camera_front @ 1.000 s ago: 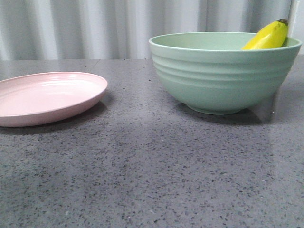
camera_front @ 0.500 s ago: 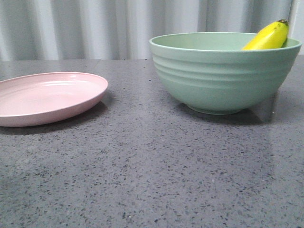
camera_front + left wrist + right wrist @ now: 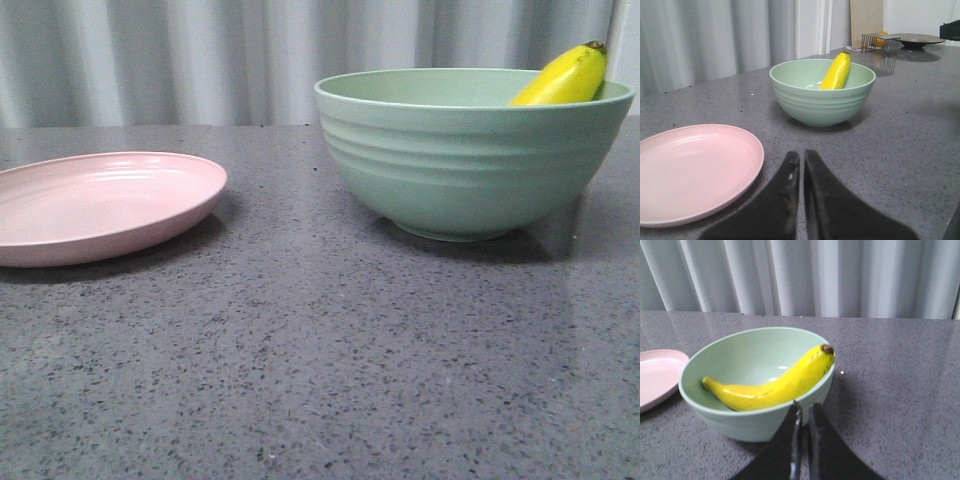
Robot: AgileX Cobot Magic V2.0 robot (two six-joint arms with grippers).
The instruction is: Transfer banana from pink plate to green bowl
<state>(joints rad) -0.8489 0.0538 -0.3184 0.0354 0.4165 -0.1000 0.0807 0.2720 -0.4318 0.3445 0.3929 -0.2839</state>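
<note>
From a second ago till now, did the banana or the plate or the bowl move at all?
Nothing visibly changed in the front view. The banana lies in the green bowl as before, its dark stem tip poking over the rim, and the pink plate sits in the same spot, with nothing on it. No gripper shows in that view then or now.
</note>
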